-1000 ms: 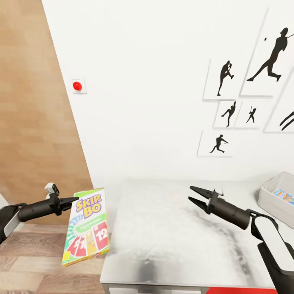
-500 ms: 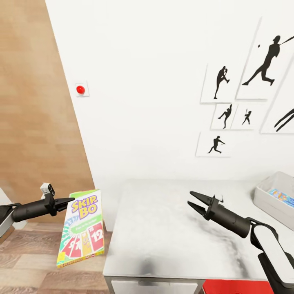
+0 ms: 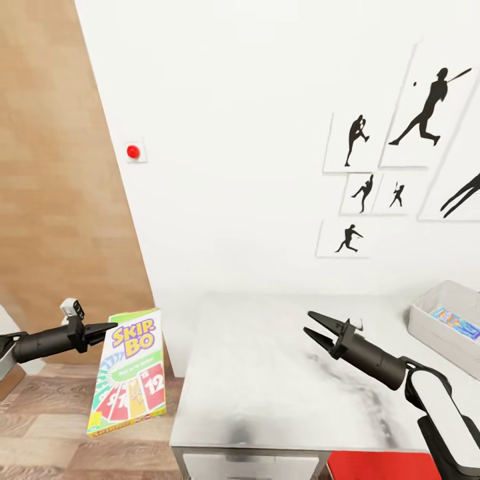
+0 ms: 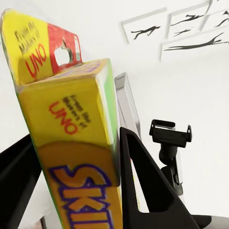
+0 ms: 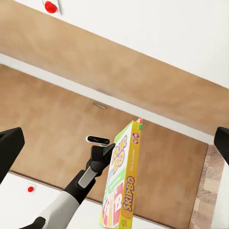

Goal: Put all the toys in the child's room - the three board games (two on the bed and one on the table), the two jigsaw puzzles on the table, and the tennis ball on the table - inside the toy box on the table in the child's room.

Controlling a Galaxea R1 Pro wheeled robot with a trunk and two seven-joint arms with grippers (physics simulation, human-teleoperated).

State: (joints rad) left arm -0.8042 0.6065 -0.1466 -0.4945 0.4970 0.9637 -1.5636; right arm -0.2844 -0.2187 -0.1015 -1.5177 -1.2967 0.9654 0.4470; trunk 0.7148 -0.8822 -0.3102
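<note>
Left gripper (image 3: 107, 327): black two-finger jaws pinching the left long side, near the top corner, of the flat rectangular yellow, red and green "Skip-Bo" board game box (image 3: 128, 372). Box hangs below the fingers, off the table, over the wood plank floor (image 3: 40, 427), just beside the table's left edge, cover facing the head camera, slightly tilted. Left wrist view confirms it: the box's yellow end panel with "UNO" print (image 4: 71, 129) sits between the two black fingers (image 4: 143, 176).

Behind it: white wall (image 3: 233, 167) with a small red round button on a white plate (image 3: 133, 152).

Middle: light grey table top (image 3: 267, 373), white drawer front at its near edge.

Right gripper (image 3: 315, 328): fingers spread, holding nothing, hovering over the table. Right wrist view looks across at the left arm and the box (image 5: 121, 181).

Upper right: black silhouette athlete pictures (image 3: 400, 147) on the wall.

Far right: shallow light grey toy box (image 3: 427, 320) on the table, a flat blue printed item (image 3: 455, 323) lying inside. Red chair (image 3: 373, 465) at the bottom edge.
</note>
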